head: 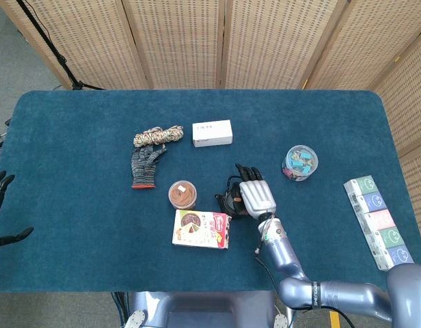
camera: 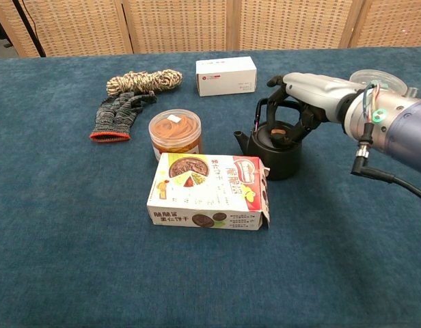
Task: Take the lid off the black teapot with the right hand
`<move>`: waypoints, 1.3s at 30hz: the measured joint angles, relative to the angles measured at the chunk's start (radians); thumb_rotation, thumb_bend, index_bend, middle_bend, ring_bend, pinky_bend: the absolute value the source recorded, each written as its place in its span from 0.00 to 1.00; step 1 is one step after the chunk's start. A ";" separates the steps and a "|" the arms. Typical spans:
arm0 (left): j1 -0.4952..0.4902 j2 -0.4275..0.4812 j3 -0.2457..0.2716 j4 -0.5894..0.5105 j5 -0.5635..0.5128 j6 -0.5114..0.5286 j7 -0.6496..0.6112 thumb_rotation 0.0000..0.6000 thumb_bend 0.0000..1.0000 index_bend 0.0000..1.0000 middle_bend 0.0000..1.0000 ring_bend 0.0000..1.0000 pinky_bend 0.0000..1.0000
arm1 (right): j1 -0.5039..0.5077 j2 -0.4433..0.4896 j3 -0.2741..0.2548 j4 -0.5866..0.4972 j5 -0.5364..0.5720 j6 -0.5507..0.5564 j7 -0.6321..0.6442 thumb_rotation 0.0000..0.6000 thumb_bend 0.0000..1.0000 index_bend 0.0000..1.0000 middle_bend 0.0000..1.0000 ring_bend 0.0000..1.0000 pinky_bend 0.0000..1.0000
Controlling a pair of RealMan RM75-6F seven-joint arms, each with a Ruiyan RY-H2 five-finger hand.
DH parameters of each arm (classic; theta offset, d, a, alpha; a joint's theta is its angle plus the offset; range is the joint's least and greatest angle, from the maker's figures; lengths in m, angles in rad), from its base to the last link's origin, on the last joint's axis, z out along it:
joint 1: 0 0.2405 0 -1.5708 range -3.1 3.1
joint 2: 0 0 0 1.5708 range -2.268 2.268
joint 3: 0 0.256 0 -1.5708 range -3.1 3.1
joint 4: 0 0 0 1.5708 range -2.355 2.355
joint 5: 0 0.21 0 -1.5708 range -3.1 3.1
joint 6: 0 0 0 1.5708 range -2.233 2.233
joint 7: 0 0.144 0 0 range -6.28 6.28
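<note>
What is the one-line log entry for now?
right hand: over teapot, fingers by handle | lid: on | left hand: idle

**Colours on the deep teal table**

The tablecloth (camera: 60,239) is deep teal. The teapot (camera: 275,147) is black, its lid (camera: 277,128) showing a brown centre. The right hand (camera: 307,92) is silver-grey with black fingers. The rope bundle (camera: 143,80) is mottled tan, the glove (camera: 118,114) speckled grey with an orange-red cuff, the box (camera: 226,75) white, and the jar (camera: 174,133) clear with orange-brown contents.
</note>
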 measured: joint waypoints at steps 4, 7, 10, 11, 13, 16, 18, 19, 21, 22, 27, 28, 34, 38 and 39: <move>0.000 0.001 -0.001 0.000 -0.001 0.000 -0.001 1.00 0.00 0.00 0.00 0.00 0.00 | -0.003 0.007 -0.002 -0.014 -0.018 0.011 0.004 1.00 0.46 0.58 0.00 0.00 0.00; 0.000 0.001 -0.001 -0.001 -0.002 0.001 -0.001 1.00 0.00 0.00 0.00 0.00 0.00 | -0.006 0.013 -0.004 -0.032 -0.039 0.024 0.006 1.00 0.46 0.59 0.00 0.00 0.00; 0.001 0.001 0.000 -0.002 0.000 0.001 -0.002 1.00 0.00 0.00 0.00 0.00 0.00 | -0.009 0.022 -0.005 -0.054 -0.062 0.042 0.006 1.00 0.46 0.59 0.00 0.00 0.00; 0.001 0.002 0.000 -0.002 0.000 0.001 -0.002 1.00 0.00 0.00 0.00 0.00 0.00 | -0.010 0.025 -0.005 -0.061 -0.068 0.047 0.005 1.00 0.46 0.59 0.00 0.00 0.00; 0.001 0.002 0.001 -0.002 0.002 0.002 -0.002 1.00 0.00 0.00 0.00 0.00 0.00 | -0.012 0.032 -0.003 -0.078 -0.080 0.059 0.005 1.00 0.46 0.59 0.00 0.00 0.00; 0.002 0.003 0.001 -0.003 0.004 0.003 -0.004 1.00 0.00 0.00 0.00 0.00 0.00 | -0.014 0.043 0.004 -0.100 -0.092 0.075 0.004 1.00 0.46 0.59 0.00 0.00 0.00; 0.002 0.004 0.001 -0.003 0.005 0.004 -0.007 1.00 0.00 0.00 0.00 0.00 0.00 | -0.016 0.054 0.010 -0.117 -0.096 0.084 0.002 1.00 0.46 0.59 0.00 0.00 0.00; 0.003 0.004 0.001 -0.002 0.005 0.004 -0.010 1.00 0.00 0.00 0.00 0.00 0.00 | -0.017 0.060 0.012 -0.126 -0.099 0.088 0.000 1.00 0.46 0.59 0.00 0.00 0.00; 0.003 0.006 0.001 -0.001 0.005 0.004 -0.014 1.00 0.00 0.00 0.00 0.00 0.00 | -0.020 0.081 0.017 -0.149 -0.107 0.103 -0.006 1.00 0.46 0.59 0.00 0.00 0.00; 0.003 0.006 0.001 0.000 0.005 0.003 -0.016 1.00 0.00 0.00 0.00 0.00 0.00 | -0.023 0.090 0.017 -0.158 -0.113 0.110 -0.008 1.00 0.46 0.59 0.00 0.00 0.00; 0.006 0.011 0.000 0.003 0.008 0.009 -0.030 1.00 0.00 0.00 0.00 0.00 0.00 | -0.059 0.159 0.002 -0.179 -0.162 0.167 -0.020 1.00 0.46 0.58 0.00 0.00 0.00; 0.007 0.011 0.001 0.002 0.010 0.011 -0.031 1.00 0.00 0.00 0.00 0.00 0.00 | -0.070 0.177 -0.005 -0.176 -0.171 0.171 -0.013 1.00 0.46 0.58 0.00 0.00 0.00; 0.007 0.007 0.003 -0.001 0.012 0.011 -0.017 1.00 0.00 0.00 0.00 0.00 0.00 | -0.125 0.226 -0.046 -0.088 -0.200 0.140 0.089 1.00 0.46 0.59 0.00 0.00 0.00; 0.005 0.001 0.005 -0.005 0.010 0.007 0.005 1.00 0.00 0.00 0.00 0.00 0.00 | -0.147 0.218 -0.073 0.011 -0.205 0.087 0.151 1.00 0.46 0.59 0.00 0.00 0.00; 0.004 -0.001 0.005 -0.006 0.009 0.005 0.011 1.00 0.00 0.00 0.00 0.00 0.00 | -0.152 0.210 -0.081 0.042 -0.207 0.068 0.168 1.00 0.46 0.59 0.00 0.00 0.00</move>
